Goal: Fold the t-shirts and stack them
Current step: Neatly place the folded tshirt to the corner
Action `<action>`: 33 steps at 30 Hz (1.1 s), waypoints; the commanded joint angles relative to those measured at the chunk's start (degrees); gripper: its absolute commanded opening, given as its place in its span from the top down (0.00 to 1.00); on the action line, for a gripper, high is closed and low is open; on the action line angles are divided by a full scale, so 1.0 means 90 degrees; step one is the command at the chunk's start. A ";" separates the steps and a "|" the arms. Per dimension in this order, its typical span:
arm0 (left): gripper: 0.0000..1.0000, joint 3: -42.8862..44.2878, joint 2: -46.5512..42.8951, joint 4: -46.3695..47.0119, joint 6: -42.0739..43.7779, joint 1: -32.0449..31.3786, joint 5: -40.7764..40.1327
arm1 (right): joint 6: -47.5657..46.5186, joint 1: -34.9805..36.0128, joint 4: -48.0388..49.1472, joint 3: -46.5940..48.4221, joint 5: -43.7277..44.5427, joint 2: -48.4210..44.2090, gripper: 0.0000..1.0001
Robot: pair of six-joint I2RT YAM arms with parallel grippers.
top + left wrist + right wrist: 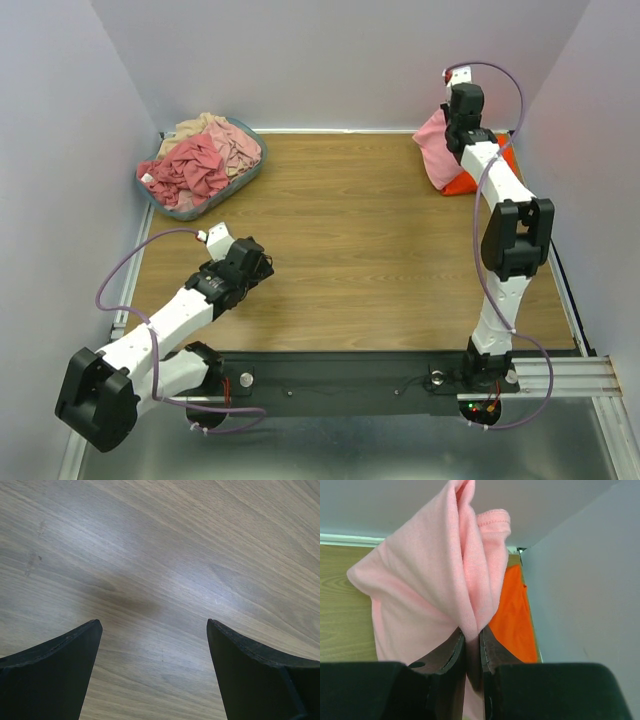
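My right hand (471, 636) pinches the light-pink cotton t-shirt (420, 590) — above the bright orange t-shirt (512, 615); left hand (153, 625) wide, distant.

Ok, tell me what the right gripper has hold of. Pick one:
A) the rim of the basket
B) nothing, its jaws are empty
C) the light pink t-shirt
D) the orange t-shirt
C: in the right wrist view the right gripper is pinched shut on a fold of the light pink t-shirt, while the orange t-shirt shows behind it, outside the jaws.
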 commanded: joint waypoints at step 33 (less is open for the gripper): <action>0.02 0.0561 0.0558 -0.0031 0.0135 0.0202 -0.0129 | -0.0018 -0.0943 0.0420 0.1148 0.0093 0.0810 0.97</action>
